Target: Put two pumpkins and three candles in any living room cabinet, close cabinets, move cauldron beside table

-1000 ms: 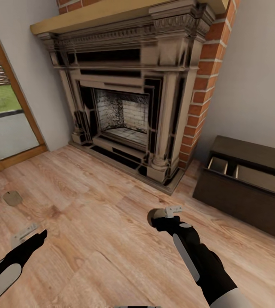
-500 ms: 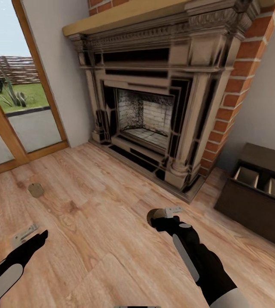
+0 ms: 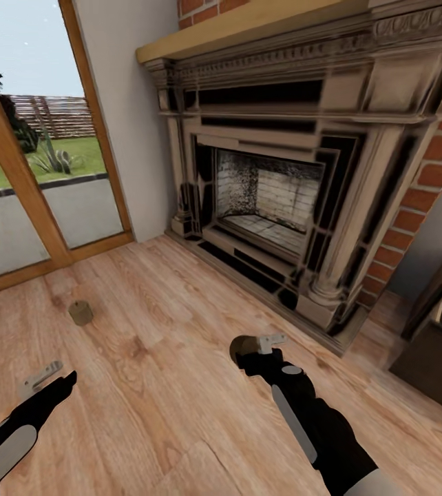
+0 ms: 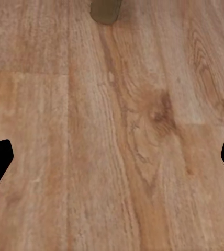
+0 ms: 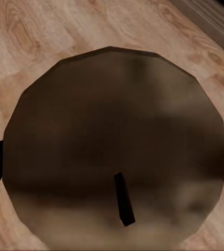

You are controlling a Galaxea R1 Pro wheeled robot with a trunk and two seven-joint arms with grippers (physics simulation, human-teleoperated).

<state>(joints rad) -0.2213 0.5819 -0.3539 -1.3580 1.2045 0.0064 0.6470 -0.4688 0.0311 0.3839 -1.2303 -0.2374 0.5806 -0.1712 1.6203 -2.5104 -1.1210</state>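
Observation:
My right gripper (image 3: pixel 257 346) is shut on a beige-tan candle (image 3: pixel 241 348), held low over the wood floor in front of the fireplace. In the right wrist view the candle's round top (image 5: pixel 117 146) with its dark wick sits between the black fingers. A second candle (image 3: pixel 80 313) stands on the floor to the left, near the glass door; it also shows in the left wrist view as the candle (image 4: pixel 105 10) ahead of the fingers. My left gripper (image 3: pixel 49 377) hangs open and empty at the lower left. The dark-brown cabinet (image 3: pixel 436 341) stands at the right edge with a drawer pulled out.
A carved stone fireplace (image 3: pixel 283 179) with a brick surround fills the far wall. A wood-framed glass door (image 3: pixel 35 179) stands at the left. Bare wood floor (image 3: pixel 159 386) lies between my arms.
The camera has turned left: fireplace, cabinet and floor candle all slid right in the picture. Both arms keep their pose, the right still holding its candle.

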